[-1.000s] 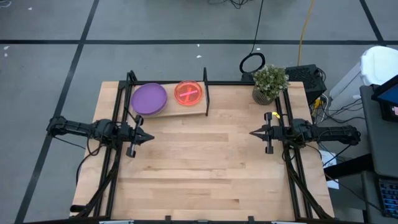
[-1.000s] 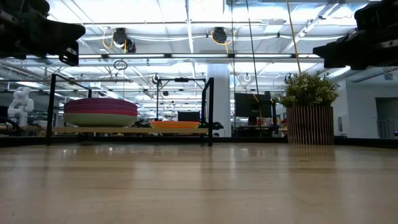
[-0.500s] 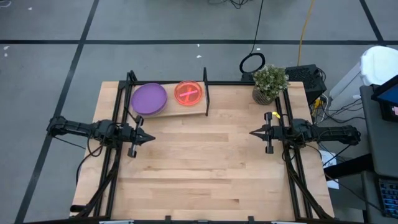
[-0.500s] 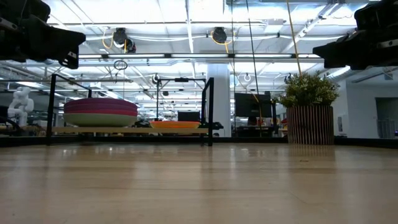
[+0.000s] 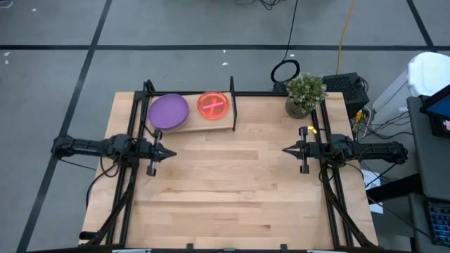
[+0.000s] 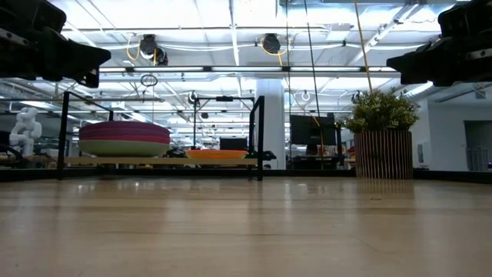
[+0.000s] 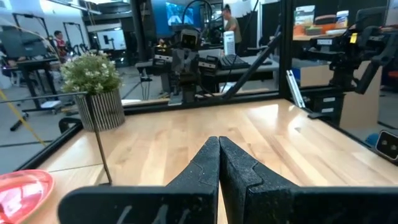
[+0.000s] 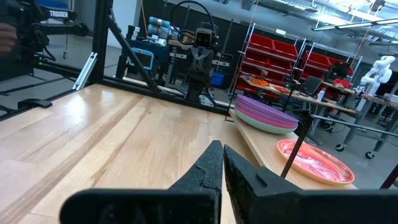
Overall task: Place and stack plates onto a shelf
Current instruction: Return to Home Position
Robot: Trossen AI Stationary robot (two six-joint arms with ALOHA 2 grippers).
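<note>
The shelf [image 5: 194,125] stands at the table's far edge, left of centre. On its light-wood board sit two stacks. The larger plates [image 5: 169,111] have a purple one on top, with magenta and mint-green showing below in the low view [image 6: 124,138]. The smaller translucent plates [image 5: 213,105] are pink-red on top, orange from the side [image 6: 217,155]. My left gripper [image 5: 174,150] hovers shut at the table's left side, pointing right. My right gripper [image 5: 285,150] hovers shut at the right side, pointing left. Both grippers are empty.
A potted plant [image 5: 304,93] in a ribbed pot stands at the table's far right corner. Black frame rails run along the table's left and right sides [image 5: 330,190]. The shelf's upright post [image 5: 233,102] stands right of the small plates. Bare wood lies between the grippers.
My left gripper has sunk a little and eased toward the table's right, its tip swinging slightly toward the far edge until it points level. It stays shut. The plates and my right arm have kept still.
</note>
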